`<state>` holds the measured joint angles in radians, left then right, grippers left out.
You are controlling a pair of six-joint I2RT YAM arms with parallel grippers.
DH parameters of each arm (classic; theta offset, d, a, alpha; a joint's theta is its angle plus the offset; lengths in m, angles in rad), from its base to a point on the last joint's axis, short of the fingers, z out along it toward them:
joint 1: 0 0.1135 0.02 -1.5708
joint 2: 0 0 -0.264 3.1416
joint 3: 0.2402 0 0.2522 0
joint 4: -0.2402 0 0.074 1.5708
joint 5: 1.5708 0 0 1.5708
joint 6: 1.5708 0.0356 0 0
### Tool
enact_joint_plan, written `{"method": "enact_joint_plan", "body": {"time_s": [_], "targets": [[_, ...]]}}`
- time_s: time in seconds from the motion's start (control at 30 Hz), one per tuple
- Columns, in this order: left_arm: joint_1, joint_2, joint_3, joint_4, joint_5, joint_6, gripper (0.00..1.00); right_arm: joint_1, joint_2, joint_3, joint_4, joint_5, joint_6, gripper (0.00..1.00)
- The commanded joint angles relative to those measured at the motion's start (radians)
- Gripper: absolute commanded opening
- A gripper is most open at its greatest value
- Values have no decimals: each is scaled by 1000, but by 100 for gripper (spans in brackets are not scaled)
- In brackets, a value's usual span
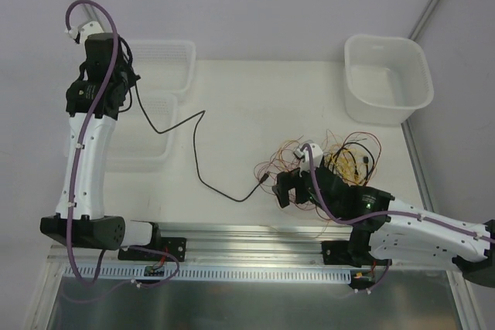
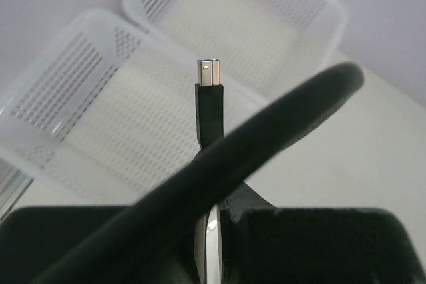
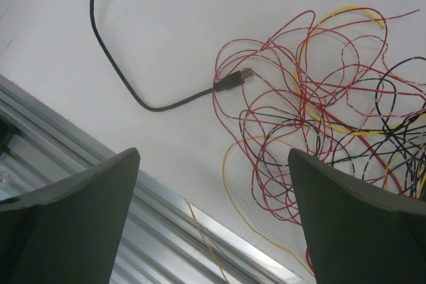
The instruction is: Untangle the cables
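The cables are a tangle (image 1: 332, 156) of thin red, yellow and black wires right of the table's middle; it also shows in the right wrist view (image 3: 319, 118). A thicker black cable (image 1: 197, 168) runs from the tangle's left edge up to my left gripper (image 1: 124, 81). Its far plug (image 3: 231, 80) lies against the red loops. My left gripper (image 2: 213, 211) is raised over the baskets and shut on this cable's other plug (image 2: 208, 98), which sticks out between the fingers. My right gripper (image 3: 213, 164) is open and empty, above the left part of the tangle (image 1: 294, 187).
Two white mesh baskets (image 1: 158, 63) (image 1: 147, 133) stand at the back left, also in the left wrist view (image 2: 86, 118). A white tub (image 1: 387, 79) stands at the back right. A metal rail (image 1: 255, 237) runs along the near edge; one yellow wire hangs over it (image 3: 206, 237).
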<state>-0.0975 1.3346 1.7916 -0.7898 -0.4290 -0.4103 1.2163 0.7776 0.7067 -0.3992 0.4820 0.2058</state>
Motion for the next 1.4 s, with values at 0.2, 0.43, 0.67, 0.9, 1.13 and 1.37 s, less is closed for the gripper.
{"method": "enact_joint_plan", "body": {"time_s": [0.2, 0.43, 0.67, 0.9, 1.13, 1.37], "targets": [[278, 55, -449, 191, 119, -47, 4, 5, 38, 27, 14, -55, -9, 99], [298, 78, -501, 195, 202, -50, 77, 5, 101, 40, -1, -72, 1, 100], [298, -20, -503, 196, 243, -35, 99, 5, 121, 57, -9, -75, 6, 100], [388, 131, -468, 199, 585, -69, 99, 5, 141, 74, -32, -91, 24, 99], [450, 258, -452, 204, 1026, -131, 99, 5, 127, 65, -70, -92, 43, 100], [455, 167, -373, 205, 1171, -194, 99, 5, 150, 68, -72, -91, 40, 100]]}}
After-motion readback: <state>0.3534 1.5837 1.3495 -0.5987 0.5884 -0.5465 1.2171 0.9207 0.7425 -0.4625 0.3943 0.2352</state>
